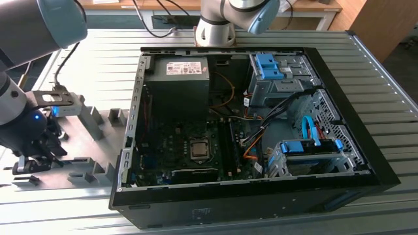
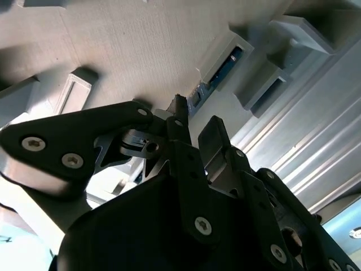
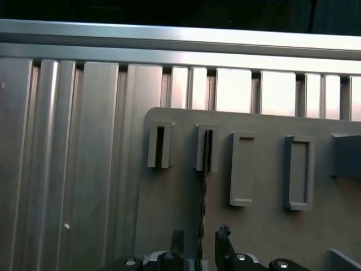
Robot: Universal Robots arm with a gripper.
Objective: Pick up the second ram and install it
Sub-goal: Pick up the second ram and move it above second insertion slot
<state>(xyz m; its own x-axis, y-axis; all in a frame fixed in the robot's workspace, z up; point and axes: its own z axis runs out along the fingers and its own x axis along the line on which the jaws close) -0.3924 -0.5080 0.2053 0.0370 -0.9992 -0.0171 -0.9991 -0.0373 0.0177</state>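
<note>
**Gripper** (image 3: 200, 237): you have it low over the fixture plate (image 3: 169, 214). Its fingers (image 3: 177, 238) stand apart, one on each side of the second ram, and the first wrist view shows a gap on both sides.

**Second ram** (image 3: 203, 180): you will find it standing on its long edge on the plate. Its far end sits in the slot of a grey block (image 3: 207, 148), and its near end lies between the fingers. In the second wrist view its board looks blue-green.

**Fixture plate**: grey, carrying a row of upright slotted blocks. It lies on the ribbed metal table (image 1: 98, 44), just beside the computer case (image 1: 353, 147) on the exterior view's left.

**Arm** (image 1: 19, 103): look for it at the exterior view's left edge, bent down over the plate.

**Computer case**: black, lying on its side and open on top. Inside, note:
- the motherboard (image 1: 163, 147), with the CPU socket (image 1: 197, 149) near its middle
- the power supply (image 1: 176, 73) at the far end
- the blue drive brackets (image 1: 269, 66) on the exterior view's right
</note>
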